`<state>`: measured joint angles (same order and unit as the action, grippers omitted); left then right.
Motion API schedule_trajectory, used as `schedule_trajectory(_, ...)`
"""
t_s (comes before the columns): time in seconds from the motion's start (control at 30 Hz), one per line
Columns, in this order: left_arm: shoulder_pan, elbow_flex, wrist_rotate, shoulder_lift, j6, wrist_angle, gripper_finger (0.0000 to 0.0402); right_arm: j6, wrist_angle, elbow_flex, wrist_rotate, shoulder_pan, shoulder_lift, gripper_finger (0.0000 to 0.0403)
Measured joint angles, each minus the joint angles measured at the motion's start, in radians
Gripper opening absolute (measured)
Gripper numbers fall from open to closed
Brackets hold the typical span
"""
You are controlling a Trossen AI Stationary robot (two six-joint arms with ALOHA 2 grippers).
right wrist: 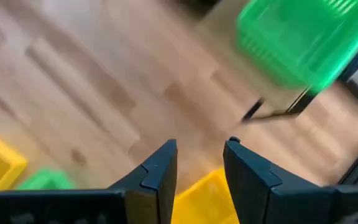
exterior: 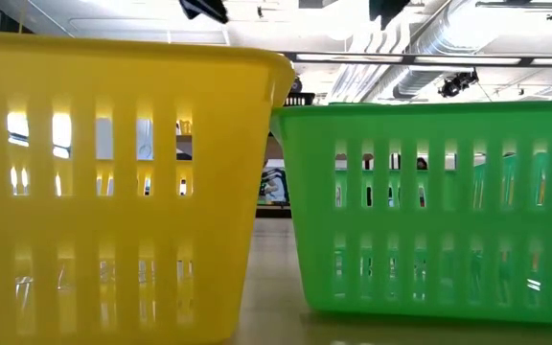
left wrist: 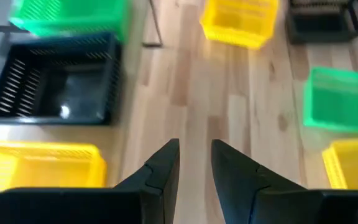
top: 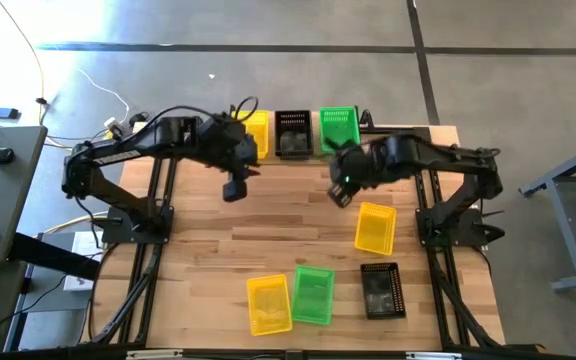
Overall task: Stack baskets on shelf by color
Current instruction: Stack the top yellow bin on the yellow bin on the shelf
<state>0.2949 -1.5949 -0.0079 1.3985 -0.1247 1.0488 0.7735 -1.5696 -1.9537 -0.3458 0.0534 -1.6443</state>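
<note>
My right gripper (top: 342, 194) open, empty, beside loose yellow basket (top: 375, 227) mid-table toward right edge; left gripper (top: 233, 189) open, farther.

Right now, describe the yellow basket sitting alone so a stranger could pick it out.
Start at the shelf on the table's far edge, then come forward past the right gripper. The yellow basket lies just beyond it, tilted. The other loose yellow one sits beside a green basket at the near edge.
</note>
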Motion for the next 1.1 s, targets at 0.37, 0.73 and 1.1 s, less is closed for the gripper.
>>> schedule_trajectory(0.37, -0.071, 0.188, -0.004, -0.085, 0.095, -0.022, 0.0082, 0.253, 0.082, 0.230, 0.097, 0.189, -0.002, 0.0117)
schedule_trajectory(0.73, -0.123, 0.227, -0.007, -0.101, 0.115, -0.081, 0.0082, 0.694, 0.083, 0.477, 0.147, 0.321, -0.001, 0.0117)
schedule_trajectory(1.1, -0.127, 0.227, -0.007, -0.101, 0.114, -0.080, 0.0082, 0.958, -0.004, 0.642, 0.121, 0.380, 0.000, 0.0117)
